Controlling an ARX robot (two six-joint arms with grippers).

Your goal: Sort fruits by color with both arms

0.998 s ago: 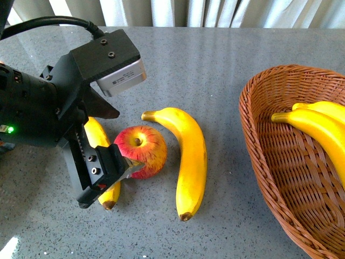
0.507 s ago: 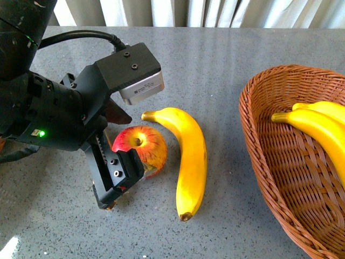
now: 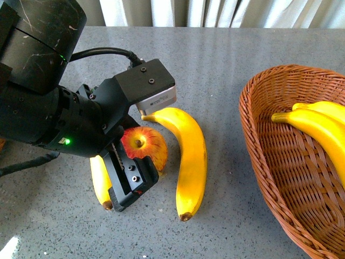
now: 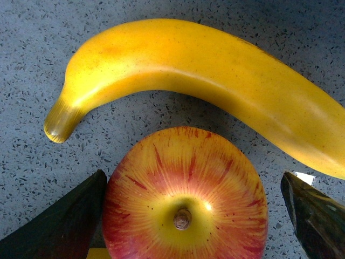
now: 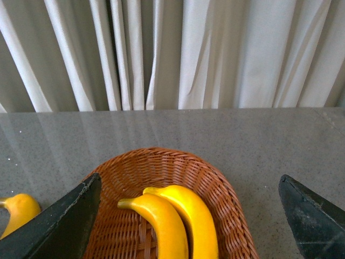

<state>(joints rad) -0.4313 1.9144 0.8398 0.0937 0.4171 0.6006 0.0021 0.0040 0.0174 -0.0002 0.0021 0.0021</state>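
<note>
My left gripper (image 4: 192, 175) is spread wide, straddling the red apple (image 3: 145, 147) without clamping it. A small banana (image 3: 99, 181) lies at the apple's 8 o'clock and a long banana (image 3: 190, 162) at its 3. My right gripper (image 5: 186, 181), spread and empty, points toward the wicker basket (image 3: 264, 162) at the table's (image 3: 226, 70) 3 o'clock. Two bananas (image 3: 318, 127) lie inside the basket.

Grey speckled tabletop (image 3: 242, 65), glossy, with faint curtain reflections near its far edge. Pleated off-white curtains (image 5: 215, 54) hang behind it, full width. Soft even light; bright patch (image 3: 6, 247) at near-left corner.
</note>
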